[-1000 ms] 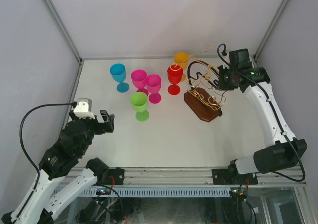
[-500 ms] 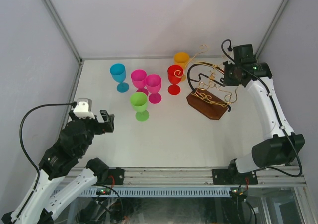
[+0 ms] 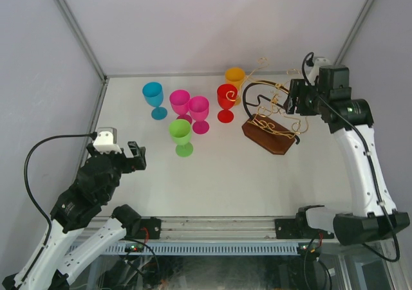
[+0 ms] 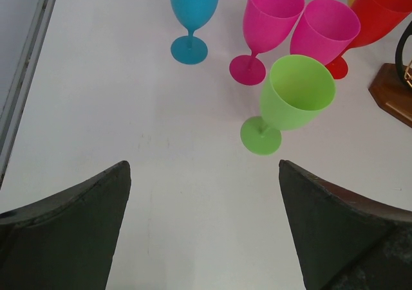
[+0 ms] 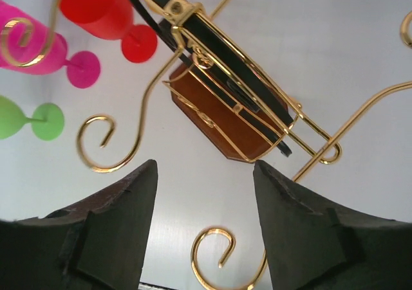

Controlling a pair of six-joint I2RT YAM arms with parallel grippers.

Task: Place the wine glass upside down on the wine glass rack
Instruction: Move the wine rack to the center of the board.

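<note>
Several plastic wine glasses stand upright on the white table: blue [image 3: 153, 95], two pink [image 3: 179, 101] [image 3: 199, 108], green [image 3: 181, 132], red [image 3: 226, 98] and orange [image 3: 235, 78]. The wine glass rack [image 3: 273, 119], gold wire with a black loop on a brown wooden base [image 5: 219, 119], stands to their right with no glass on it. My right gripper [image 3: 297, 100] hovers open just right of and above the rack, a gold scroll end [image 5: 219, 251] showing between its fingers, apart from both. My left gripper [image 3: 135, 156] is open and empty at the near left, with the green glass [image 4: 296, 94] ahead of it.
Metal frame rails run along the table's left [image 3: 96, 119] and far [image 3: 193, 76] edges, with grey walls behind them. The rack's scroll arms [image 5: 96, 142] reach out towards the red glass [image 5: 96, 4] and the right gripper.
My right gripper has opened, let go of the rack and drawn back to the right. The rack first shifted a little to the right with it. The left arm has barely moved.
</note>
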